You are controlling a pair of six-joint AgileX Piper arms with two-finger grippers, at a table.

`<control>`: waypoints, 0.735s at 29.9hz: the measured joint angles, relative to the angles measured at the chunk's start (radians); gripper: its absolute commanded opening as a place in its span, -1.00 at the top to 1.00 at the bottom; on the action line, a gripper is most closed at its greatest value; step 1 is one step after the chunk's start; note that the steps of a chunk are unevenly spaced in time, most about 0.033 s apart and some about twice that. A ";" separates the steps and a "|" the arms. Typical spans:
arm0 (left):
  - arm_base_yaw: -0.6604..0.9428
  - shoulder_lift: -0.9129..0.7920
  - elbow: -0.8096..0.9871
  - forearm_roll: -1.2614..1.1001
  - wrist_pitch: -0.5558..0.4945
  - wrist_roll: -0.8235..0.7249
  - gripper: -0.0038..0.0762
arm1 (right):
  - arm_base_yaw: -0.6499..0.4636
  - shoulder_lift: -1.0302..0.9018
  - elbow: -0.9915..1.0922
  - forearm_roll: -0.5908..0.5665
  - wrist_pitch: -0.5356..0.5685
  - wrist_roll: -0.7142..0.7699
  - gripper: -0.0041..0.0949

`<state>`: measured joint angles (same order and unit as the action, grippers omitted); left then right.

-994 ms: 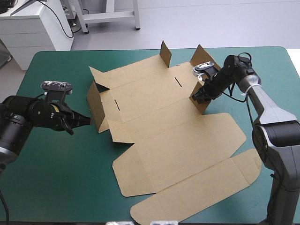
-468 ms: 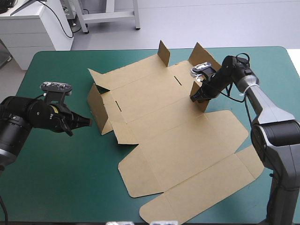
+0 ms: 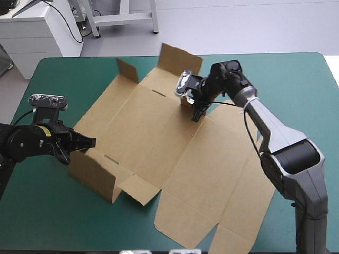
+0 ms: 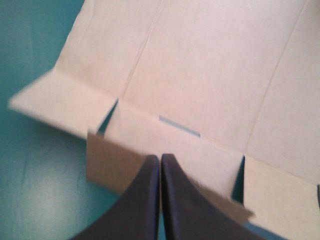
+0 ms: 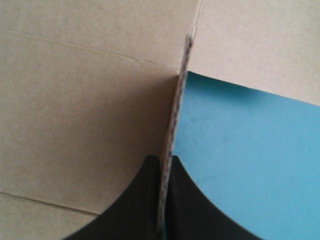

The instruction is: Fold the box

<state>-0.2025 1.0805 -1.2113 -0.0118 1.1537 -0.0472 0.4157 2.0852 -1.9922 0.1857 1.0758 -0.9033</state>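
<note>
The box, a cut sheet of brown board, is laid mostly flat and askew across the middle of the teal-green surface. One wall is raised at its near left edge. An upright flap near its far edge is clamped between the jaws of the right gripper. The jaws of the left gripper are closed tip to tip at the raised wall.
</note>
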 measured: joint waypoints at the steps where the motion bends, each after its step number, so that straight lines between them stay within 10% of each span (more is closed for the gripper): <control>1: 0.000 0.000 0.000 0.000 0.003 0.000 0.92 | 0.028 0.000 -0.010 -0.003 -0.002 -0.029 0.95; 22: 0.000 0.000 -0.001 0.002 0.070 -0.003 0.92 | 0.220 0.001 -0.021 -0.051 -0.001 -0.162 0.93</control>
<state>-0.2025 1.0805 -1.2124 -0.0098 1.2238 -0.0503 0.6362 2.0866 -2.0135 0.1346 1.0743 -1.0649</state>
